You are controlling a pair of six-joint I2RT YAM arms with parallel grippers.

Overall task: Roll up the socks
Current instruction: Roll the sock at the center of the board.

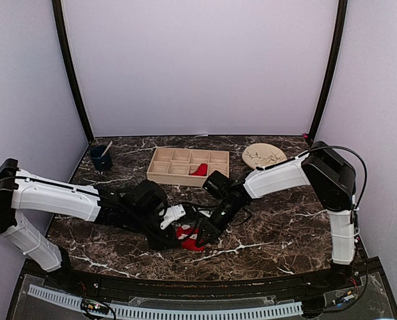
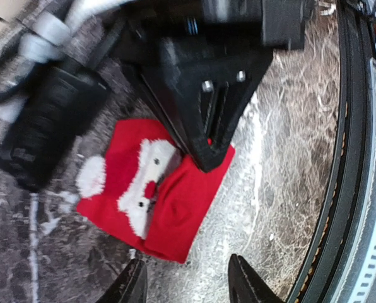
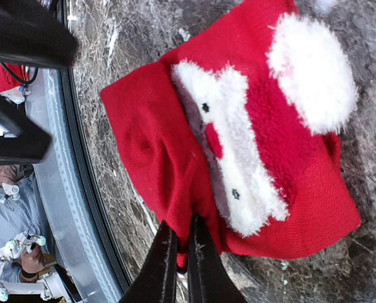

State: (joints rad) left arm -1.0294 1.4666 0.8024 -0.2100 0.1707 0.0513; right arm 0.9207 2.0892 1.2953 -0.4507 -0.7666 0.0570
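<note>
We find the red fabric Santa sock (image 3: 144, 145) folded, not yet rolled; right gripper (image 3: 182, 230) pinches its edge, left gripper (image 2: 187, 268) hovers half-open beside it.

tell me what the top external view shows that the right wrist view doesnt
Only the top external view: the wooden compartment tray with the other red sock in one cell, a blue cup and a round wooden disc at the back of the table.

Only the right wrist view: the face, white beard and pompom on the Santa sock, and the right end effector shut on its folded edge.

Both: that sock lying on the marble table, near its front edge.
</note>
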